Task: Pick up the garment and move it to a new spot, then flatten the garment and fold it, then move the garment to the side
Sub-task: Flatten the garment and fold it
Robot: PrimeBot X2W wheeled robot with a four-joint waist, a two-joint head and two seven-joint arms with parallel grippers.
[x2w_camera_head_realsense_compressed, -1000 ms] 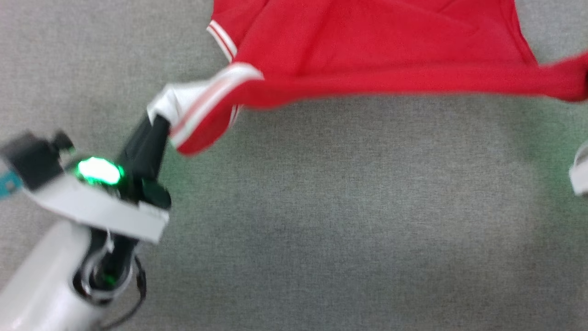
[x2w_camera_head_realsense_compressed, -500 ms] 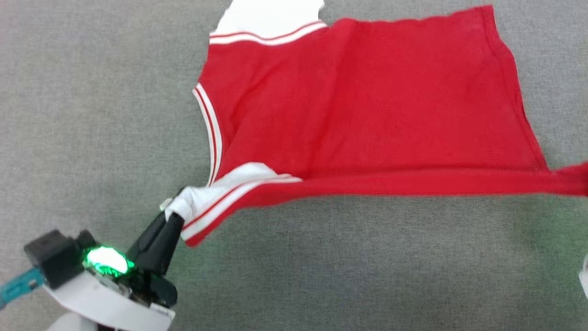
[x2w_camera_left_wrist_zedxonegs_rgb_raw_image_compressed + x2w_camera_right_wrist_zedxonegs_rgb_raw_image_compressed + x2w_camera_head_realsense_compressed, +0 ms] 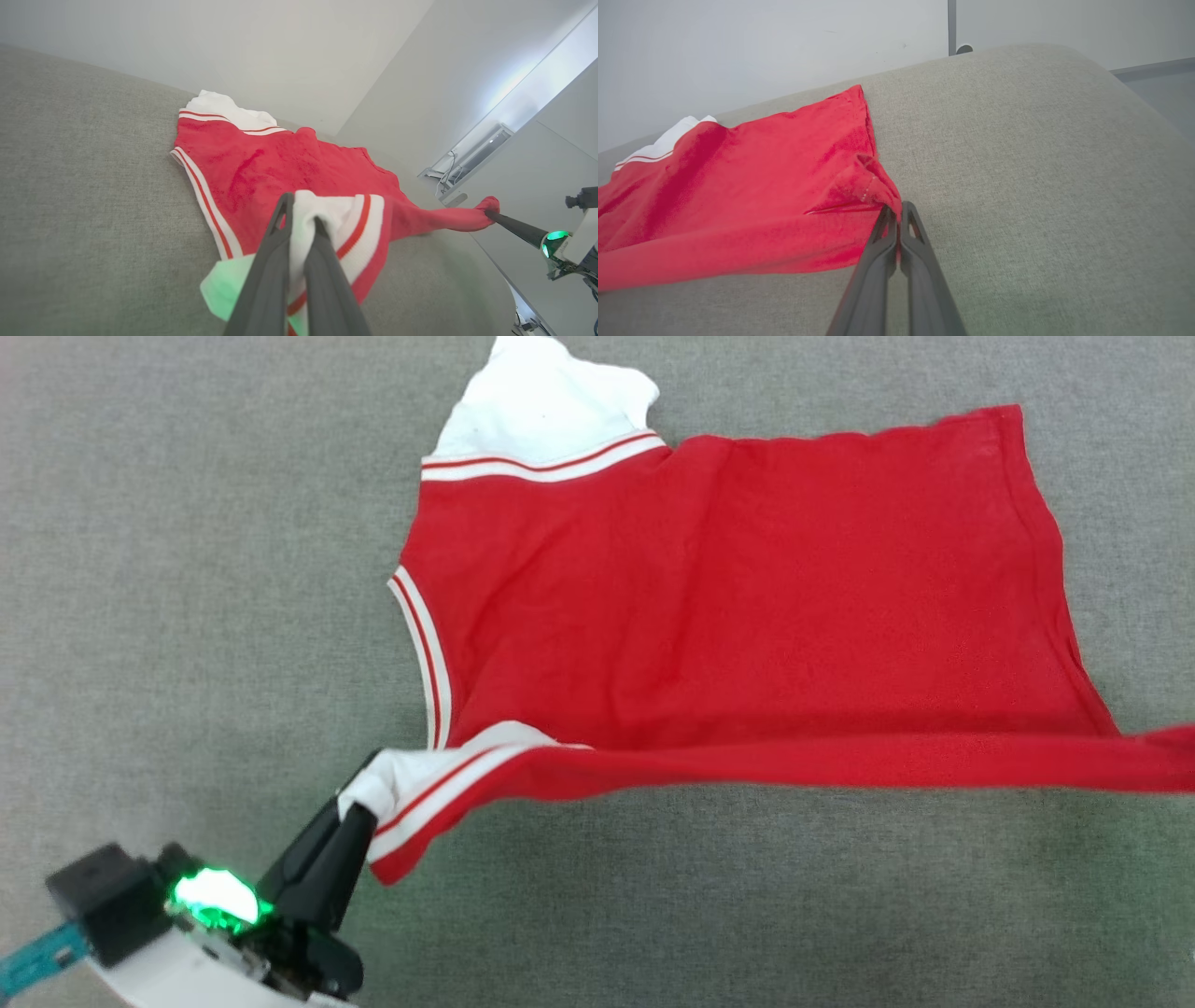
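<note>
The garment [image 3: 728, 616] is a red jersey with white sleeve ends and red-and-white striped trim, spread on the grey surface [image 3: 653, 915], its far side lying flat. Its near edge is stretched taut between both grippers. My left gripper [image 3: 359, 803] at the lower left is shut on the near white sleeve end [image 3: 327, 219]. In the right wrist view my right gripper [image 3: 896, 210] is shut on the red hem corner [image 3: 873, 186] at the garment's other end. The left wrist view shows the right gripper [image 3: 488, 213] pinching that red corner. No numerals show on the upper face.
The grey fabric surface [image 3: 1041, 163] extends widely around the garment. Its rounded edge falls away on the right of the right wrist view. A pale wall [image 3: 233, 46] rises behind it, and a wall rail with cables [image 3: 472, 154] sits beyond.
The grippers have drawn the garment nearer, bringing most of it and the far white sleeve into the head view. The near edge stays stretched between both shut grippers, and the left gripper sits lower in the view.
</note>
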